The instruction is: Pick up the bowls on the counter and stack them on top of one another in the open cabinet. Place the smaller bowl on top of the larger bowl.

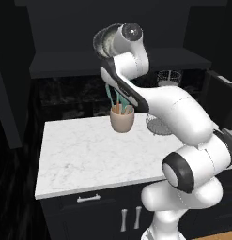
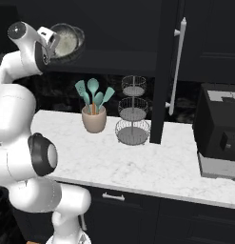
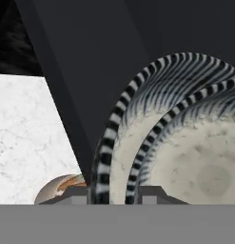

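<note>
Up at the level of the open cabinet (image 2: 109,59), the gripper (image 3: 114,193) is around the walls of both bowls, its fingers well apart, one finger on the outside of the larger bowl and the other inside the smaller bowl. The smaller bowl (image 3: 200,162) sits nested inside the larger one — their striped rims run close together, and both pale speckled insides face the hand camera. In the right base view the bowls appear as one dark round shape with a light inside (image 2: 66,42), held just beside the wrist and above the cabinet's flat shelf ledge; whether they rest on the ledge or hang above it cannot be told. From the left base view the same bowls (image 1: 104,42) show at the end of the raised arm, in front of the dark cabinet. Below, on the white marble worktop (image 1: 84,159), stands a beige cup (image 2: 94,119) with teal utensils, and just beside it to the right a wire tiered stand (image 2: 133,112) — both well below the bowls.
</note>
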{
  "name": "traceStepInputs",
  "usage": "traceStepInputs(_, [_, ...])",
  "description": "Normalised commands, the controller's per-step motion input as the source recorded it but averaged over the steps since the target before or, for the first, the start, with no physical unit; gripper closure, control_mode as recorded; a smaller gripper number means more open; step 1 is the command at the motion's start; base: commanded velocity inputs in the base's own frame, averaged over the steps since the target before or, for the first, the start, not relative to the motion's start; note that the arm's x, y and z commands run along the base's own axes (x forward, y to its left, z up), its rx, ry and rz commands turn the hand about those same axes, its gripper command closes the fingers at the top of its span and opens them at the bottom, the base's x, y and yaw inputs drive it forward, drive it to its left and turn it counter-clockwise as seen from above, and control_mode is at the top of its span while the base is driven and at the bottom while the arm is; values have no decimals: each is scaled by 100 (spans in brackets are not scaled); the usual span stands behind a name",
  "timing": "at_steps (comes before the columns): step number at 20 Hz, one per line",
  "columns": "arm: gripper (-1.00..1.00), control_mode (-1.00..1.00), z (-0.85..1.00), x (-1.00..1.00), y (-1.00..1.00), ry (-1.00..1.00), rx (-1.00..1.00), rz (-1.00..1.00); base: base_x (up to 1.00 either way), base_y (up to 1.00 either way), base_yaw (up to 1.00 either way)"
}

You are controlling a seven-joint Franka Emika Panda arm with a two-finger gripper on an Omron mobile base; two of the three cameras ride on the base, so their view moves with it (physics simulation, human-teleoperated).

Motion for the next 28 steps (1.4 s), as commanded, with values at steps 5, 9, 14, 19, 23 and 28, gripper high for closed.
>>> traceStepInputs(5, [100,-100,-31,100,-15,10,0,0,0,0,0])
traceStepInputs(9, [-100,-100,-8,84,-10,1,0,0,0,0,0])
traceStepInputs(14, [-100,-100,0,-25,-2,-7,0,0,0,0,0])
traceStepInputs(19, [-100,-100,-2,-96,0,-14,0,0,0,0,0])
traceStepInputs(23, [-100,-100,-25,-100,0,-8,0,0,0,0,0])
traceStepInputs(28, [-100,-100,-77,-100,-1,0,0,0,0,0,0])
